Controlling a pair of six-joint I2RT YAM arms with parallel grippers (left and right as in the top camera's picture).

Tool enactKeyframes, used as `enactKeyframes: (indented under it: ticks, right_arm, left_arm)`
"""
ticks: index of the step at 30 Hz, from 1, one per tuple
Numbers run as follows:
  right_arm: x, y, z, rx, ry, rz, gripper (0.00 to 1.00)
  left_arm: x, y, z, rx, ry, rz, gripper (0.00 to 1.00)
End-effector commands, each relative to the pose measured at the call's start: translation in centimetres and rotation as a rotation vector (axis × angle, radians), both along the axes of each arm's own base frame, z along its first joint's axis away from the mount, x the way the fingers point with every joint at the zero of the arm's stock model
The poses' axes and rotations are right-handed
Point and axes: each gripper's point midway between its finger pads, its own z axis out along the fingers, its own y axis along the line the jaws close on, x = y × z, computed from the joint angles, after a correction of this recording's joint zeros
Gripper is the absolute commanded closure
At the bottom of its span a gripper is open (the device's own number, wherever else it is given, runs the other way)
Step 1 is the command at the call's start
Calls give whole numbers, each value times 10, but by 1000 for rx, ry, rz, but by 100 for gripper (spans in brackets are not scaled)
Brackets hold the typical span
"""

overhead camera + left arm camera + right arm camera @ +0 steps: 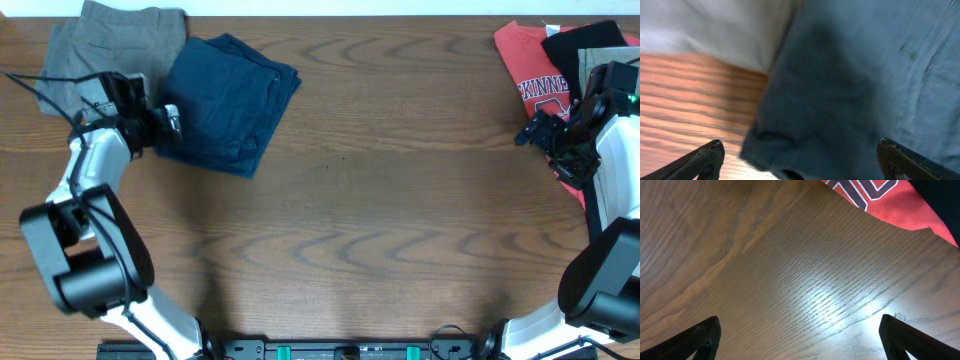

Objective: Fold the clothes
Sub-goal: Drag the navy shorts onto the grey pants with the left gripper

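Plainly gaping, left claw (800,150) empty, just over the clothes (232,88)

1. Your overhead view is sharp and evenly lit. The table (400,200) carries only soft, faint shadows, the darkest beside the arm bases at 7 and 5 o'clock.
2. Your left wrist view is blurred throughout. The navy clothes (880,65) smear across the 3 o'clock half, with a deep shadow at centre. The 11 o'clock corner washes out almost to white.
3. Your right wrist view has a bright glare patch on the wood just toward 5 o'clock from centre. The grain is crisp there and softer toward 10 o'clock.
4. The red T-shirt (900,210) at 1 o'clock stays vivid and is not overexposed.
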Motion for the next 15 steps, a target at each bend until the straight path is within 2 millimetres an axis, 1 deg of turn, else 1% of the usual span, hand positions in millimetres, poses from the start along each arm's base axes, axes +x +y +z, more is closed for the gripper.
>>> enactKeyframes:
  ticks: [1,10,15]
  right_arm:
    - [2,0,1,0,-3,10,1]
    - [2,0,1,0,-3,10,1]
    - [2,0,1,0,-3,10,1]
  left_arm:
    - [7,-2,-6,-22,-3,-7,2]
    - [9,-1,-18,-25,4,-7,2]
    - [1,-4,-42,-48,70,-6,2]
